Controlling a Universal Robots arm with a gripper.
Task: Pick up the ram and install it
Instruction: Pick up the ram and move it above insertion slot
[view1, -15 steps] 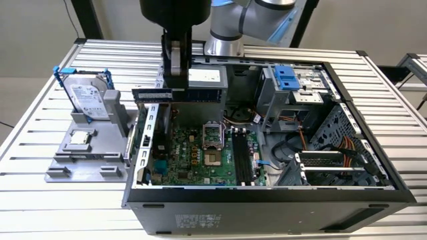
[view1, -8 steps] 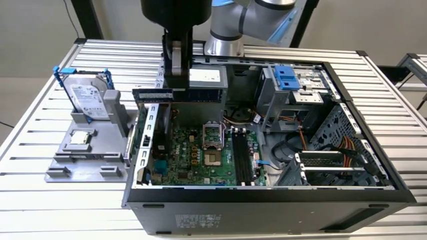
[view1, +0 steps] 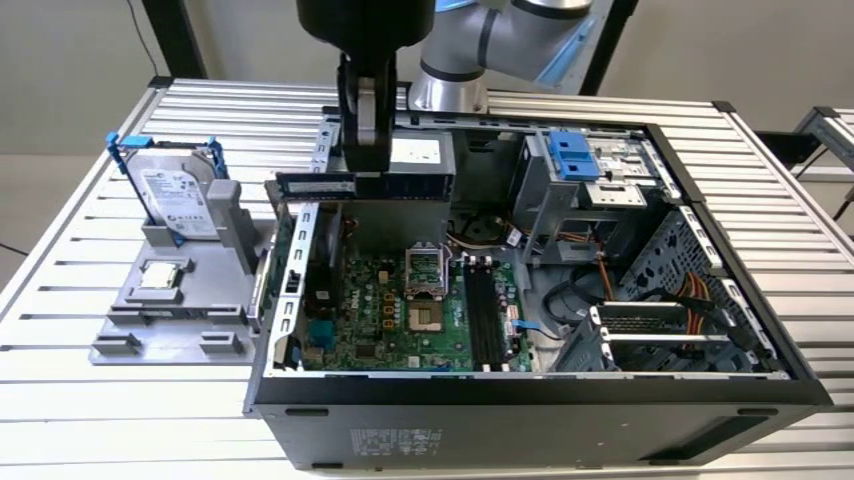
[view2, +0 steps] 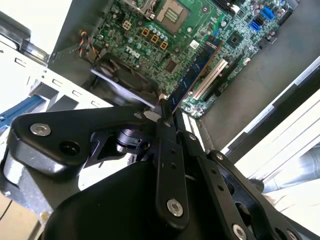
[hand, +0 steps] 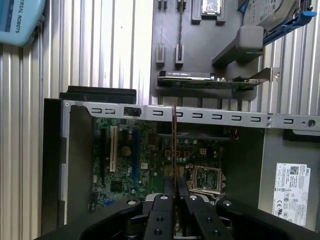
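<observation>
The ram (view1: 400, 185), a thin blue-green stick, hangs level above the back left of the open computer case (view1: 747, 385), over the green motherboard (view1: 387, 310). My gripper (view1: 363, 172) comes down from above and is shut on the ram near its middle. In the second wrist view the ram (view2: 197, 65) runs out past the black fingers (view2: 165, 131) above the board. In the first wrist view the ram (hand: 173, 145) is seen edge-on, rising from the gripper (hand: 173, 189). The long black memory slots (view1: 483, 318) lie lower on the board, toward the exterior view's right of the CPU socket (view1: 424, 272).
A grey fixture (view1: 160, 330) at the exterior view's left carries a hard drive in a blue frame (view1: 174, 190) and a small silver CPU chip (view1: 160, 275). Drive cages (view1: 587, 165), cables (view1: 694, 295) and the case walls surround the board. The table (view1: 80, 420) is slatted metal.
</observation>
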